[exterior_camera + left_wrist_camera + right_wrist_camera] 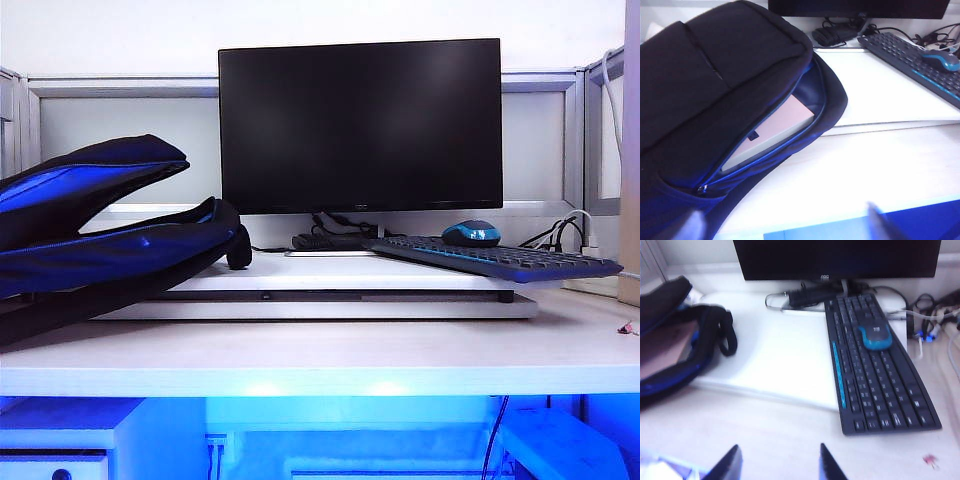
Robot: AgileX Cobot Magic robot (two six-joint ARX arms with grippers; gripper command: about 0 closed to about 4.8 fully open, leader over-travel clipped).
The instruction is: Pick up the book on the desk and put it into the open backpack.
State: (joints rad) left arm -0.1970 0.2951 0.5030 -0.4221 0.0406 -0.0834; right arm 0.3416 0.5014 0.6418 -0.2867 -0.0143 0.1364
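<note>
Pinkish-white softcover book tucked inside open black fabric backpack with blue lining, showing through the zipper gap. Backpack lying on pale wood-grain desk, partly over white flat riser. Black keyboard with blue mouse on riser beneath dark monitor. Left gripper above desk's front edge near backpack, jaws spread, empty. Right gripper above bare desk, jaws parted, grasping nothing.

This is an office workplace. A pale wood-grain desk carries a dark monitor, a black keyboard with a blue mouse on it, and a white riser — all typical for computer work. Grey partition panels stand behind, probably cubicle walls. Cables gather at one side.
</note>
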